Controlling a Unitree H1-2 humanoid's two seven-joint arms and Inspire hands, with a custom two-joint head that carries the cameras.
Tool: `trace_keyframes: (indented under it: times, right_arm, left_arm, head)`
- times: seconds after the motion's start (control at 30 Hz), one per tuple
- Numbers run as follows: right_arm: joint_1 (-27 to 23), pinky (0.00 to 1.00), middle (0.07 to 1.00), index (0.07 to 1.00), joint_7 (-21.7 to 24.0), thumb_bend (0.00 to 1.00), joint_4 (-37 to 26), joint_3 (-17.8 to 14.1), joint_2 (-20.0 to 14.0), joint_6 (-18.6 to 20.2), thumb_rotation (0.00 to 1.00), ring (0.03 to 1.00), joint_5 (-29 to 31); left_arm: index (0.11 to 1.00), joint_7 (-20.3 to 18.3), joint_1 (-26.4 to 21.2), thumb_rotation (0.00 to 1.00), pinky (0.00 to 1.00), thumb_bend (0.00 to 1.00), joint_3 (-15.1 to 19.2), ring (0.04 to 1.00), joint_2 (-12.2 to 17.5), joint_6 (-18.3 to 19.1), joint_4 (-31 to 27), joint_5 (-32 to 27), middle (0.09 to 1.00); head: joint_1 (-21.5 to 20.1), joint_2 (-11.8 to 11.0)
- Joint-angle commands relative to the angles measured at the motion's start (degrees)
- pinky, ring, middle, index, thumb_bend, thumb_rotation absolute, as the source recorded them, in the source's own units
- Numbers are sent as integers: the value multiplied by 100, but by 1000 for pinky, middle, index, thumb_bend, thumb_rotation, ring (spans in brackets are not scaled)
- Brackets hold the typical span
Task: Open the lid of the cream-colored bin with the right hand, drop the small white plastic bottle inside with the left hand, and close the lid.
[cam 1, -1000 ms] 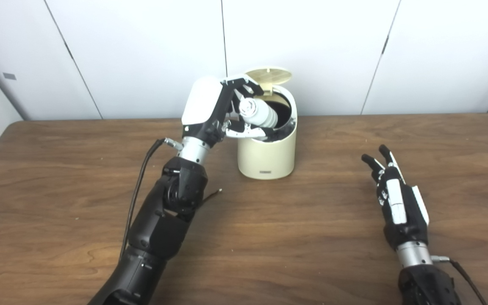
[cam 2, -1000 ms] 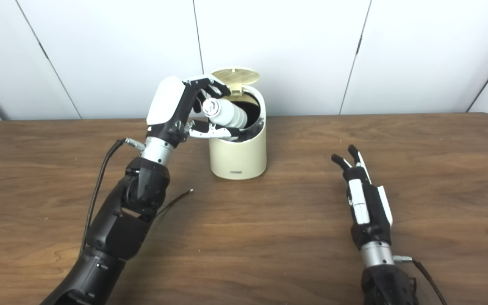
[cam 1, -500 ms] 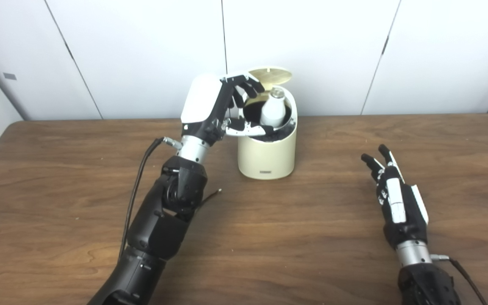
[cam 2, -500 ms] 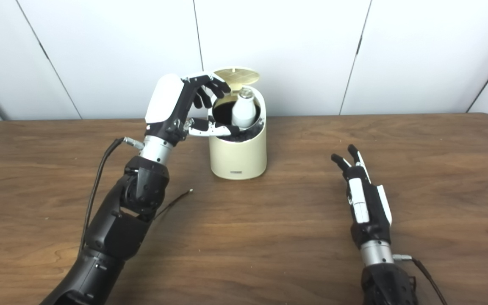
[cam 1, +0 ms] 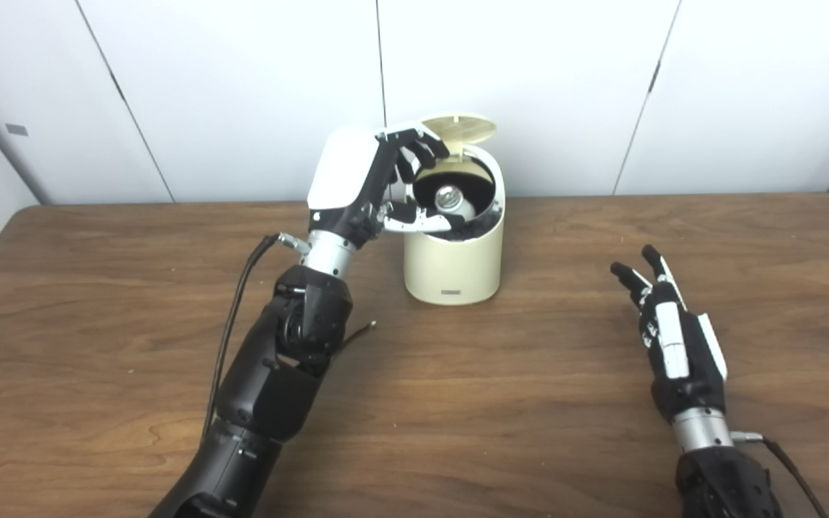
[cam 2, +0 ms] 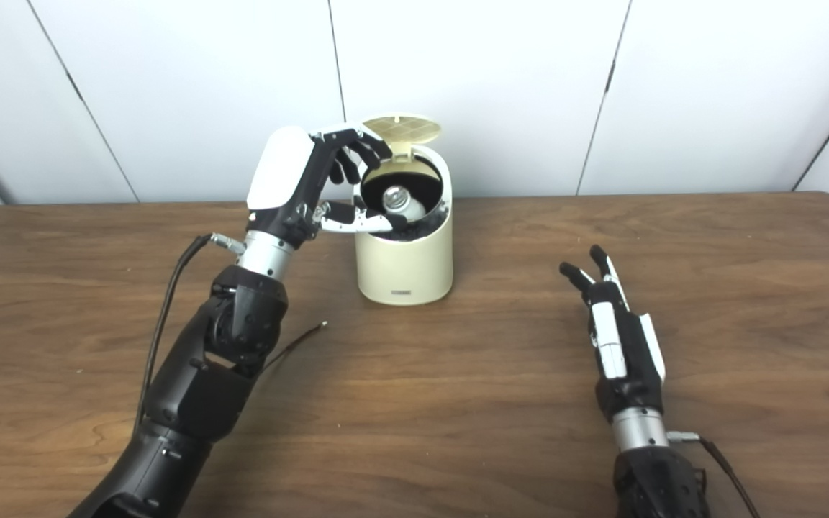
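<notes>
Bottle (cam 1: 452, 199) lies inside bin (cam 1: 453, 263); lid (cam 1: 460, 128) upright behind the opening. Left hand (cam 1: 378, 183), fingers apart and empty, at the bin's rim: lift it clear. Right hand (cam 1: 673, 334), splayed and empty, right of bin, should tip lid forward gently.

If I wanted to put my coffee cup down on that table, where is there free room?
Bare wood lies between the cream-colored bin and the right hand, and along the table edge nearest the camera between both arms. It is crowded at the bin's mouth: the left hand hovers there, the lid stands open, and the small white plastic bottle is inside.
</notes>
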Motion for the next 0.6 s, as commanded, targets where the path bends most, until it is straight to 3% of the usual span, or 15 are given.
trace_keyframes:
  times: [0.0, 0.17, 0.27, 0.33, 0.43, 0.57]
  right_arm:
    - [146, 1000, 849, 963, 9, 680, 293, -30, 45, -227, 899, 947, 92]
    - [143, 1000, 857, 954, 28, 680, 316, -54, 29, -232, 889, 955, 163]
    - [128, 1000, 861, 948, 18, 680, 310, -94, 49, -195, 873, 958, 235]
    - [115, 1000, 863, 947, 31, 684, 320, -109, 40, -182, 871, 960, 272]
    - [101, 1000, 873, 953, 65, 682, 382, -124, -3, -215, 879, 967, 304]
    - [114, 1000, 884, 958, 99, 696, 325, -104, -78, -231, 895, 970, 288]
  left_arm:
    - [527, 94, -38, 151, 290, 1000, 151, 351, -2, -161, -562, -238, 497]
    - [476, -409, 363, 160, 274, 992, 452, 365, 110, 401, -1569, -562, 447]
    - [470, -769, 622, 111, 286, 932, 716, 387, 57, 895, -2046, -1098, 451]
    - [482, -914, 849, 99, 290, 836, 926, 386, -20, 1275, -2307, -1472, 462]
    - [502, -886, 1104, 111, 311, 758, 1099, 399, -68, 1395, -2378, -1672, 472]
    - [561, -695, 1536, 255, 302, 588, 1232, 394, -70, 1350, -2331, -1571, 505]
  head:
    - [2, 8]
    - [14, 13]
    - [30, 5]
    - [32, -2]
    - [37, 0]
    - [49, 17]
